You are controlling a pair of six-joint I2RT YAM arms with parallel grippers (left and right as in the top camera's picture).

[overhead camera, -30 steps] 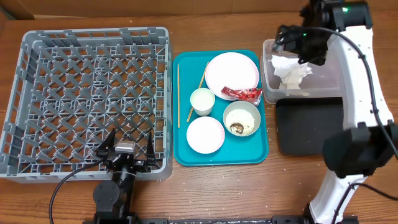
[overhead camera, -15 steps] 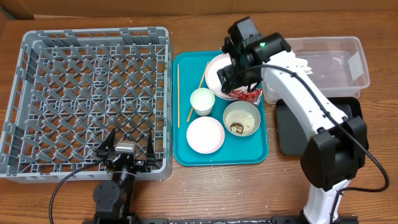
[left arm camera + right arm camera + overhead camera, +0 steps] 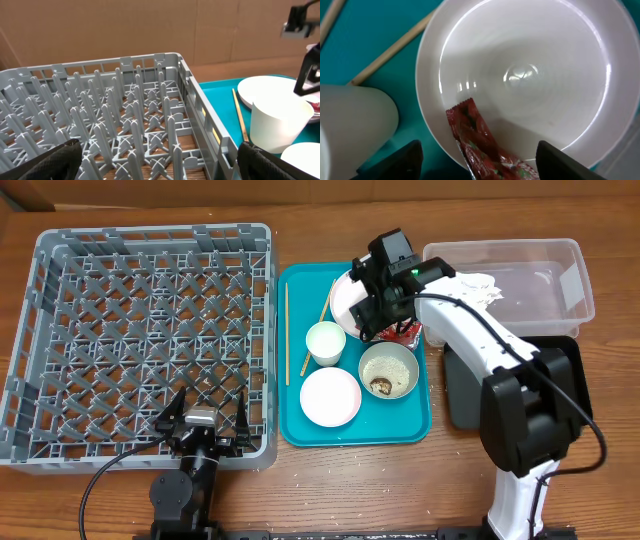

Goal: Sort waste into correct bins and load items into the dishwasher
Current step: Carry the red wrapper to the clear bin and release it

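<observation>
- Small red shiny wrapper stays across the white round plate's rim
- Right hand, jaws spread, has swung from the clear plastic tub to straddle it
- Left hand stays spread by the grey dish rack

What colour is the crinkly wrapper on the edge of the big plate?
The wrapper is shiny red. The right wrist view shows it best.
</observation>
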